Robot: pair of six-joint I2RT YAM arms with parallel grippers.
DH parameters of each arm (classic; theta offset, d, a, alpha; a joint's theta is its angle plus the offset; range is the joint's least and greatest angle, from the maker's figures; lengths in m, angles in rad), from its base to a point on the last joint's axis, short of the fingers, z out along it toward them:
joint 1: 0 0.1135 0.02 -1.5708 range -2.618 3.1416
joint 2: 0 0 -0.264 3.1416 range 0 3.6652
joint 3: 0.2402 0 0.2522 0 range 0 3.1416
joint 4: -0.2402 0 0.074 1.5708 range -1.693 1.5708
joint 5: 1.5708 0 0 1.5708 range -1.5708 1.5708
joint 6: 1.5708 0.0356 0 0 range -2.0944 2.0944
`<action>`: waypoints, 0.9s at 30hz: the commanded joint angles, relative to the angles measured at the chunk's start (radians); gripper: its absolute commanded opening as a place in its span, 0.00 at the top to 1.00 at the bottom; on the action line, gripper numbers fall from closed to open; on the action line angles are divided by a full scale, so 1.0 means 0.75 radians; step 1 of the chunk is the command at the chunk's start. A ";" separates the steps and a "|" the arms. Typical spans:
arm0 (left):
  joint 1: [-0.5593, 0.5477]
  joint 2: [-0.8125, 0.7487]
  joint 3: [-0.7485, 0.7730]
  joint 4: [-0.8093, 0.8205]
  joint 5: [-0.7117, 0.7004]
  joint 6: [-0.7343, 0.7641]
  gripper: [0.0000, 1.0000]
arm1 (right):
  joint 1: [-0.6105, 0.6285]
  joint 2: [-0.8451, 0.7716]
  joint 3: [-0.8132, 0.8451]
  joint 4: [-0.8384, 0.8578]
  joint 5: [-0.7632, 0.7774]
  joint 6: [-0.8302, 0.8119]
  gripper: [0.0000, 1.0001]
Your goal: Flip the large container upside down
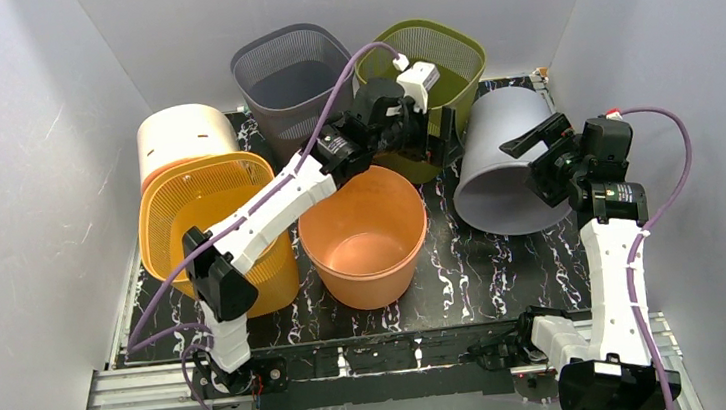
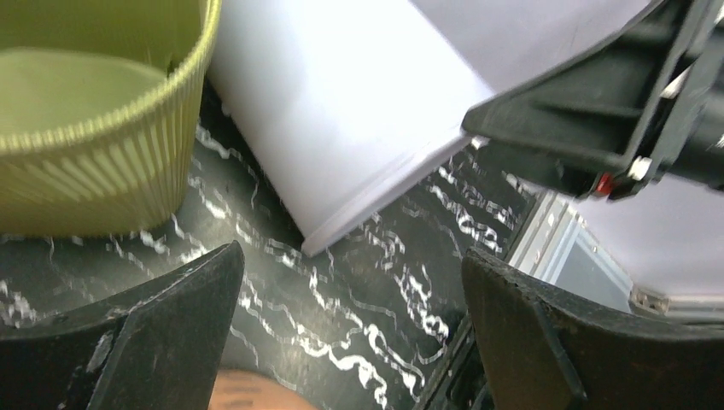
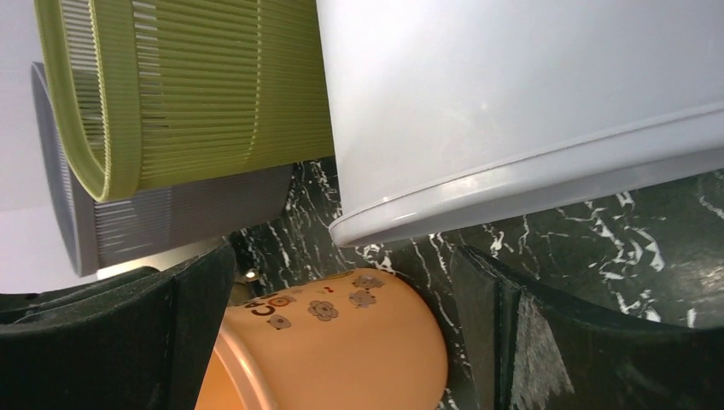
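Note:
The large pale grey bucket (image 1: 501,167) lies tilted on the black marble tabletop (image 1: 476,274), its mouth facing the near left. It also shows in the left wrist view (image 2: 359,111) and the right wrist view (image 3: 529,102). My right gripper (image 1: 544,162) is open against the bucket's right side wall, with nothing between its jaws (image 3: 341,282). My left gripper (image 1: 441,142) is open and empty, hovering between the green basket (image 1: 430,58) and the grey bucket; its fingers (image 2: 171,333) frame bare tabletop.
An orange bucket (image 1: 362,235) stands upright at centre, under the left arm. A yellow basket (image 1: 210,220) and a cream container (image 1: 183,134) are at left. A dark grey basket (image 1: 291,71) stands at the back. White walls enclose the table.

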 commanded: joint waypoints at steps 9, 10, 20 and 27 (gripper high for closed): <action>-0.008 0.103 0.234 0.164 0.044 0.072 0.02 | 0.004 -0.080 -0.106 0.096 -0.004 0.348 0.02; -0.009 0.100 0.226 0.163 0.050 0.077 0.02 | 0.004 -0.085 -0.129 0.124 -0.018 0.374 0.02; -0.010 -0.063 -0.074 0.279 0.068 0.044 0.02 | 0.004 -0.093 -0.240 0.363 0.006 0.475 0.02; -0.013 -0.138 -0.211 0.323 0.042 -0.005 0.02 | 0.006 -0.092 -0.299 0.553 0.086 0.641 0.03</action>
